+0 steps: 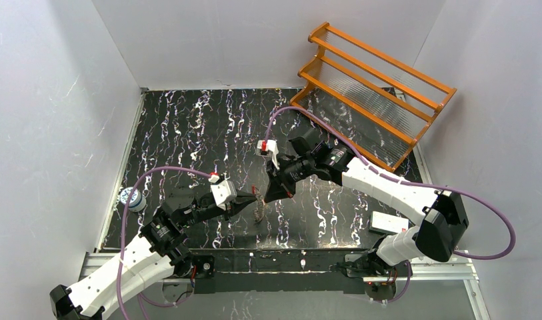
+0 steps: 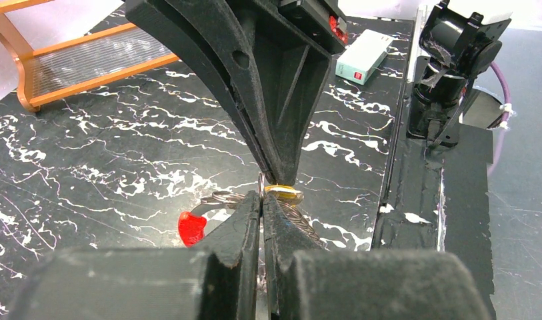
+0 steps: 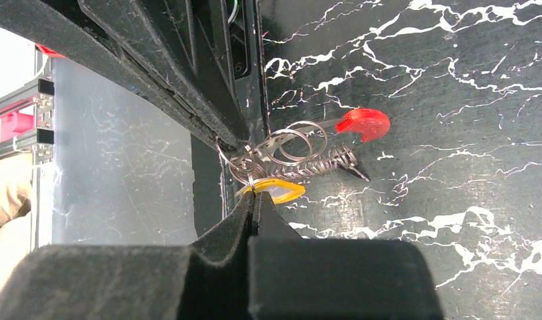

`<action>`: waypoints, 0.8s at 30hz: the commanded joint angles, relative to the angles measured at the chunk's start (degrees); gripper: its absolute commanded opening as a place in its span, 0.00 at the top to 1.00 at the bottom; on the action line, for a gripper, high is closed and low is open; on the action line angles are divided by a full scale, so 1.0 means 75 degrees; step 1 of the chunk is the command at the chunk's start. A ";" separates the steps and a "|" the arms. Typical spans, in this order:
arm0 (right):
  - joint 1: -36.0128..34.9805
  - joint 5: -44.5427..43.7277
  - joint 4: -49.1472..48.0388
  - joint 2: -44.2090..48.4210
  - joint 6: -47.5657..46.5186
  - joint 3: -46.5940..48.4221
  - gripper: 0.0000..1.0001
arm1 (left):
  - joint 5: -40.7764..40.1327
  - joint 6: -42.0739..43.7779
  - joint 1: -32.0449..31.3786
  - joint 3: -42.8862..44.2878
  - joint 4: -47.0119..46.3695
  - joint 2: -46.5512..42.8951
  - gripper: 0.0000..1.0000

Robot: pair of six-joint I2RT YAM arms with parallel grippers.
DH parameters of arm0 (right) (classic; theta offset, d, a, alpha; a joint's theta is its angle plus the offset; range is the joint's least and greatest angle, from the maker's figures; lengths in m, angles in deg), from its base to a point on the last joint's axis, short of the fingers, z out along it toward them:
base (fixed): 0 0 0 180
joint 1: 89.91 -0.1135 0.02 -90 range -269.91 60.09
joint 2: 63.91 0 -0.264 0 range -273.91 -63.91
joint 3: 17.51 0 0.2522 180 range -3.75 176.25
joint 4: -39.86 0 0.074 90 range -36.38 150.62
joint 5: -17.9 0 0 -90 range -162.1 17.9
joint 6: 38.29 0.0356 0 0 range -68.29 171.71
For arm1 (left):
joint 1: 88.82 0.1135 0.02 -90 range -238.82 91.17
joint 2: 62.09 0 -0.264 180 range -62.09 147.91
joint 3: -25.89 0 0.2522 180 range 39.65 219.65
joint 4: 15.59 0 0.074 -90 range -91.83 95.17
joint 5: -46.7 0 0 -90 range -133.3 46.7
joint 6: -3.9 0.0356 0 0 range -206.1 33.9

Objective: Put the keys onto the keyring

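Pinching the thin silvery wire keyring (image 3: 291, 143) between the fully closed fingers of the left gripper (image 2: 261, 200), well apart from the orange wooden slatted rack (image 1: 388, 58), on its arm-base side, well above the black white-veined tabletop (image 1: 188, 133). Clamps the small yellow-rimmed piece by its wire ring in the right gripper (image 3: 255, 200), likewise squeezed tight, tip nearly touching the left tip, on the side of the bunch towards the rack. Leaves the red end of a flat strip on the rack-facing side. Trails the silvery wire coil with a dark tip (image 3: 328, 160) among the rings; cannot tell whether threaded on or merely tangled.
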 commanded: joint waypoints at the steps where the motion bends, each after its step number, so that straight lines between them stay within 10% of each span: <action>1: -0.0012 0.0111 -0.0154 -0.0053 0.0016 -0.0004 0.99 | 0.0182 0.0015 -0.0024 0.0024 -0.0245 -0.0107 1.00; 24: -0.0005 0.0278 -0.0477 0.0403 -0.0274 0.0027 0.99 | 0.0173 -0.0068 -0.0019 -0.0064 -0.0247 -0.0253 1.00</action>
